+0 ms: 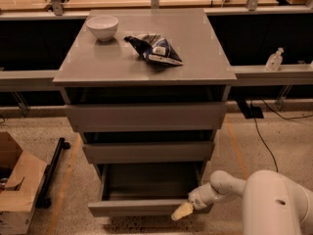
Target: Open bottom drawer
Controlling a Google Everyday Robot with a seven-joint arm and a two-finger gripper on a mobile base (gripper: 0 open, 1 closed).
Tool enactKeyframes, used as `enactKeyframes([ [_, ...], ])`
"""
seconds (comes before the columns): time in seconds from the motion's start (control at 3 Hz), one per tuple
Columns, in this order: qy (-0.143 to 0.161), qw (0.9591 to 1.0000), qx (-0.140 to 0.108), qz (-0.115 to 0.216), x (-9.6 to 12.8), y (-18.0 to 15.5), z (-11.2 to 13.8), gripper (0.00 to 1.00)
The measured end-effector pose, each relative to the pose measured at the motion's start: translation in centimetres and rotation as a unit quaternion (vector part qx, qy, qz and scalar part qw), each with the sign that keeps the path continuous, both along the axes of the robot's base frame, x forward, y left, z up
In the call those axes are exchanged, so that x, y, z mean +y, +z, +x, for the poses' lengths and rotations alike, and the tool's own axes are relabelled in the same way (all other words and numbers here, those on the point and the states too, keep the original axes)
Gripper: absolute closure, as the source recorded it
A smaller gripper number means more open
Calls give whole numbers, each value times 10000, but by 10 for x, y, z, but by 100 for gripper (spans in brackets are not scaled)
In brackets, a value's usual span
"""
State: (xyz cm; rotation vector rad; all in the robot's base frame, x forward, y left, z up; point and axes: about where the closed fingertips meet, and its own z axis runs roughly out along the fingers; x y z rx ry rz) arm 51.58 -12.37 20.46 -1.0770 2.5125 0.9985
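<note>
**Grey bottom drawer [137, 208] pulled out**

Matte grey cabinet [195, 58] rises above the gripper [182, 211]. The bottom drawer's flat front runs left from the gripper; how wide it's spread, cannot tell. Far above: round white bowl [102, 27], crinkled bag [156, 49].

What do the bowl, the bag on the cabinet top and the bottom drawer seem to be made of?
The bowl: probably glazed ceramic, white and smooth with soft shine. The bag: likely plastic foil, crinkled with glossy printed faces. The bottom drawer: seemingly painted or laminated board, flat matte grey, though metal is possible. The gripper is at the right end of its front.
</note>
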Motion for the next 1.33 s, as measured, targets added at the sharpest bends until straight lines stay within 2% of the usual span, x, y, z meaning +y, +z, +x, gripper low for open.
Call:
enactKeyframes([
  [0.33, 0, 10000, 0, -2, 0, 1, 0, 41],
  [0.67, -67, 9993, 338, -152, -4, -3, -33, 63],
  [1.0, -90, 9987, 447, -222, -6, -4, -44, 62],
  [1.33, -139, 9977, 529, -396, -6, 6, -60, 39],
])
